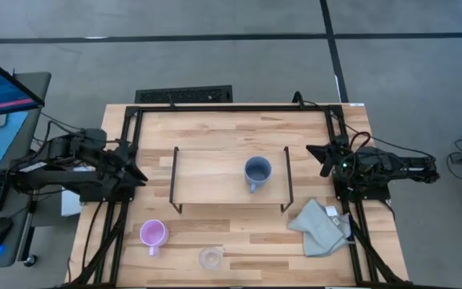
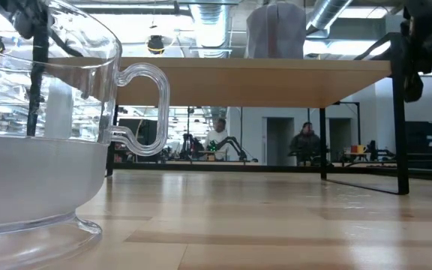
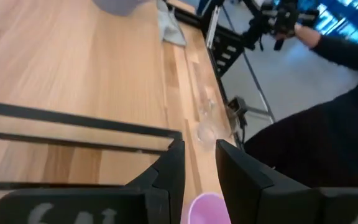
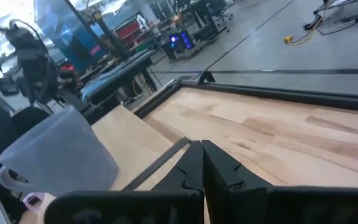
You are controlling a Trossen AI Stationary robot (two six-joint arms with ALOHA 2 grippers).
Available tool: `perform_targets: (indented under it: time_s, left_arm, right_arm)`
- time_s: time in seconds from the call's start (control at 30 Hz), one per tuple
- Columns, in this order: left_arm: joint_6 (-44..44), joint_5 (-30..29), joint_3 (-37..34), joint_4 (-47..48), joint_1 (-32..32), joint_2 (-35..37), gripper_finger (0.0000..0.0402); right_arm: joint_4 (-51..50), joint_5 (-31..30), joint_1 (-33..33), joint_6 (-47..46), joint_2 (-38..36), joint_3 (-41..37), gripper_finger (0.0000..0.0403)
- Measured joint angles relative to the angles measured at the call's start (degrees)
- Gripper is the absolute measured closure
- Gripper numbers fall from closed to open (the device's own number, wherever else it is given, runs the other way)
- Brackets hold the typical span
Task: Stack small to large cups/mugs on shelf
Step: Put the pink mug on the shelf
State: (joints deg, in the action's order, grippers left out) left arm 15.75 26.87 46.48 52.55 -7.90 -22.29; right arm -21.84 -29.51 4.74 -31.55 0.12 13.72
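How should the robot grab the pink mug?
Probably by the rim of the pink mug, coming straight down from above. It stands upright with its mouth open upward, so one finger can go inside the wall. Grip on the side opposite the handle, which points toward the table's front edge.

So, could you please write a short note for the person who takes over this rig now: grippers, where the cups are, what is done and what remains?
Left gripper: moving over the table's left edge, fingers slightly apart, empty.
Right gripper: parked at the right edge, fingers closed, empty.
Blue-grey mug: upright on the shelf, toward its right side.
Pink mug: on the table in front of the shelf, left.
Clear glass cup: on the table near the front edge, right of the pink mug.
Grey-green cloth: front right of the table.
Done: the blue-grey mug is on the shelf. Left: the pink mug and the glass cup, stacked by size.
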Motion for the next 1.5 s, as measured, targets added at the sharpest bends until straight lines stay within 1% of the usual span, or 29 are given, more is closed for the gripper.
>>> perform_targets:
  time_s: [0.13,0.23,0.4,0.5,0.6,0.7,0.83,1.0,1.1,1.23,1.43,1.5]
  left_arm:
    - [2.23,-4.56,-0.02,3.76,3.76,-1.25,0.0322]
    - [4.04,-6.68,-0.02,4.61,7.04,-2.7,0.0326]
    - [4.63,-10.18,-0.02,2.23,12.75,-4.19,0.0358]
    - [7.55,-11.34,-0.02,0.73,15.94,-4.14,0.038]
    - [9.01,-12.13,-0.02,-3.92,19.34,-4.93,0.0396]
    - [9.03,-12.95,-0.02,-6.26,22.49,-7.29,0.04]
    - [10.43,-15.51,-0.02,-5.29,26.32,-11.64,0.0398]
    - [12.37,-15.82,-0.02,-5.59,30.44,-17.25,0.0397]
    - [16.39,-15.8,-0.02,-6.12,32.67,-19.61,0.0397]
    - [22.78,-15.48,-0.02,-6.42,36.11,-21.79,0.0397]
    - [35.24,-15.72,-0.02,-6.98,39.82,-22.74,0.0397]
    - [39.54,-17.31,-0.02,-6.99,40.33,-22.72,0.0397]
  right_arm:
    - [1.44,-0.73,0.0,0.04,0.0,0.0,0.0383]
    - [1.5,-0.73,0.0,0.04,0.02,0.0,0.0384]
    - [1.5,-0.86,0.0,0.37,0.01,0.0,0.0386]
    - [1.45,-1.44,0.0,0.52,0.0,-0.01,0.0385]
    - [1.37,-2.08,0.0,0.54,0.01,-0.02,0.0382]
    - [1.37,-2.08,0.0,0.57,0.02,-0.02,0.0382]
    - [1.37,-2.06,0.0,0.61,0.0,-0.02,0.0385]
    - [1.37,-2.04,0.0,3.11,0.02,-0.02,0.0383]
    - [1.37,-1.93,0.0,3.41,0.0,-0.02,0.0382]
    - [1.37,-0.27,0.01,3.52,0.01,-0.02,0.0383]
    - [1.37,1.11,0.04,3.52,0.0,-0.02,0.0383]
    - [1.35,1.18,0.04,3.54,0.02,-0.02,0.0382]
